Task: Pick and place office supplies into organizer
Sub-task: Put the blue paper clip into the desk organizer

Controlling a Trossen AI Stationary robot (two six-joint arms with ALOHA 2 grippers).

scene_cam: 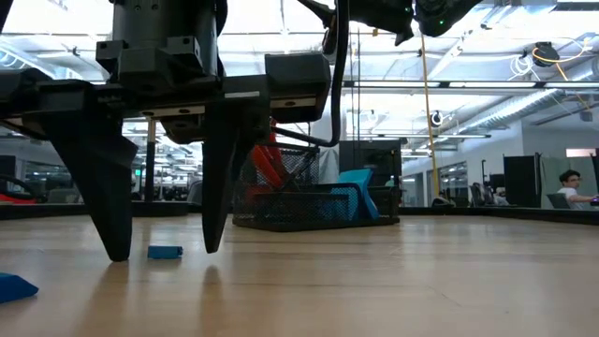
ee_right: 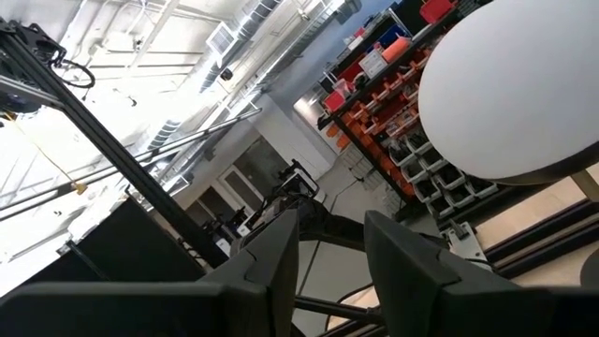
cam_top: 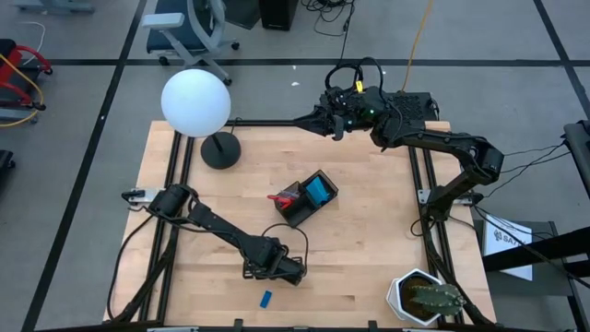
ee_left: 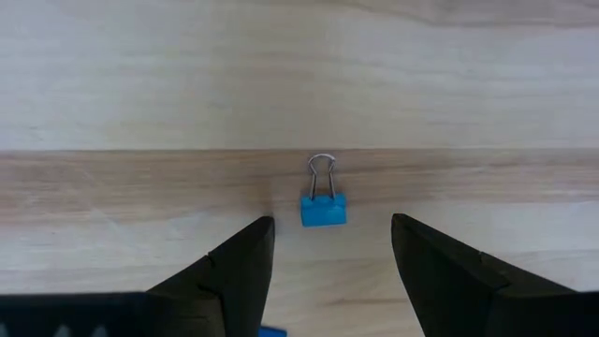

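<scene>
High view shows one wooden desk (cam_top: pixel 369 240) carrying one black organizer (cam_top: pixel 308 198) near its middle, one white globe lamp (cam_top: pixel 196 103) on a round black base at the far left corner, and one potted cactus (cam_top: pixel 426 297) at the near right corner. One pair of red-handled scissors (cam_top: pixel 284 197) and one blue notepad (cam_top: pixel 318 192) already stand in the organizer. One small blue binder clip (cam_top: pixel 265 299) lies loose on the desk close to the near edge, well apart from the organizer, with bare wood on every side of it. The left gripper (cam_top: pixel 297 272) hangs low just beside that clip; in the left wrist view its jaws stand wide apart, empty, with the clip (ee_left: pixel 323 207) lying ahead between the two fingers (ee_left: pixel 234 271), wire loops pointing away. Low view shows the same fingers (scene_cam: pixel 103 187) reaching down to the desk with the clip (scene_cam: pixel 165 252) between them, and a second blue piece (scene_cam: pixel 17 286) at the near left edge, too cropped to identify. The right gripper (cam_top: pixel 334 122) is raised over the far edge, well away from the supplies, jaws partly apart and holding nothing.
</scene>
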